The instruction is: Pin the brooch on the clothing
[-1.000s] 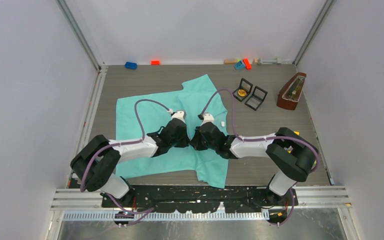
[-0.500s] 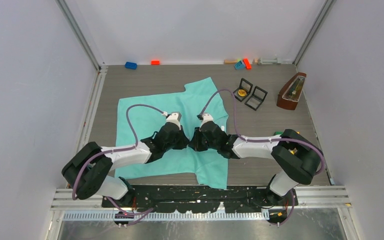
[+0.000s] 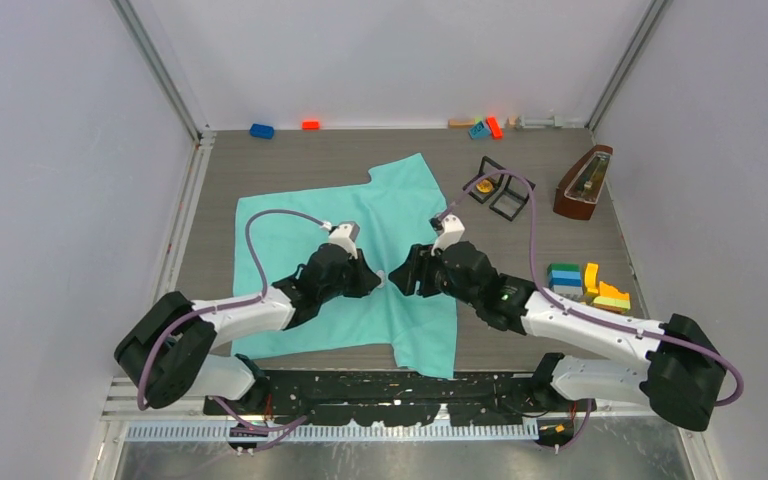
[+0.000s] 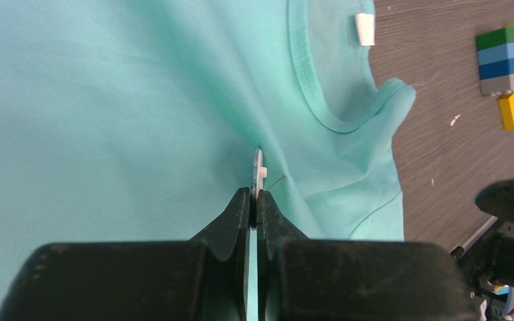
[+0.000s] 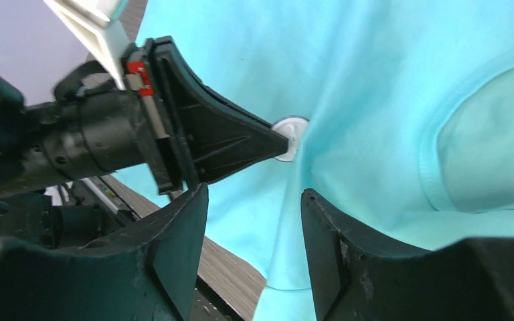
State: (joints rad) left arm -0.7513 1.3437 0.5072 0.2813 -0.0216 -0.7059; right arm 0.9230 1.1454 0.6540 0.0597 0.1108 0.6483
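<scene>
my left pincer (image 4: 254, 196) clamped on brooch (image 5: 290, 138), against shirt (image 3: 400, 195) near its collar | my right pincer (image 5: 253, 194) agape, empty, just beside | risk: thin disc slips my grip, fabric tugs free, brooch falls unpinned

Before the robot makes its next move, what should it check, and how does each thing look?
1. Left gripper shut on the white disc at a raised fold of the shirt: ok.
2. Right gripper open, holding nothing: ok.
3. Disc actually pinned through the fabric: cannot tell.
4. Shirt lying on the table, within both arms' reach: ok.
5. Toy blocks apart from the shirt: ok.
</scene>
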